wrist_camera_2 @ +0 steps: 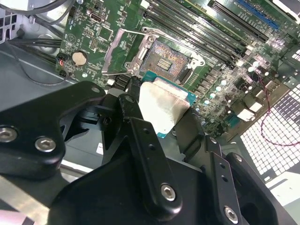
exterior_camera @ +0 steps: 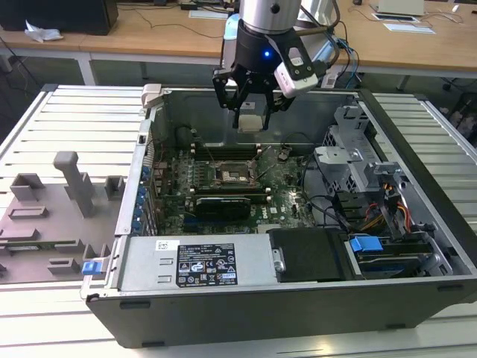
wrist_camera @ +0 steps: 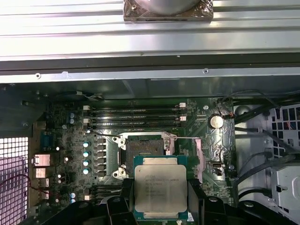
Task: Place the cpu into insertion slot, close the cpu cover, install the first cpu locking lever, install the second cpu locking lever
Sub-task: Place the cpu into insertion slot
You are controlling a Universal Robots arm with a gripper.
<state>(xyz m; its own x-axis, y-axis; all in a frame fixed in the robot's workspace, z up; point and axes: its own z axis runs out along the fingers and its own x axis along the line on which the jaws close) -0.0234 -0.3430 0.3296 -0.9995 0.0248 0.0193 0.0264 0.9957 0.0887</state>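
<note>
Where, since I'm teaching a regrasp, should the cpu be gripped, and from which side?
By two opposite thin edges, coming from above its flat metal top, as the gripper does here. The cpu is a thin square, so those edges give parallel faces, and its underside stays free to meet the insertion slot.

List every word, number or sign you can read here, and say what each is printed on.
Nothing here reads clearly.
Black label on the power supply: print too small.
White sticker beside it: too small.
cpu top, held in the claw: printed lines, blurred.
</note>
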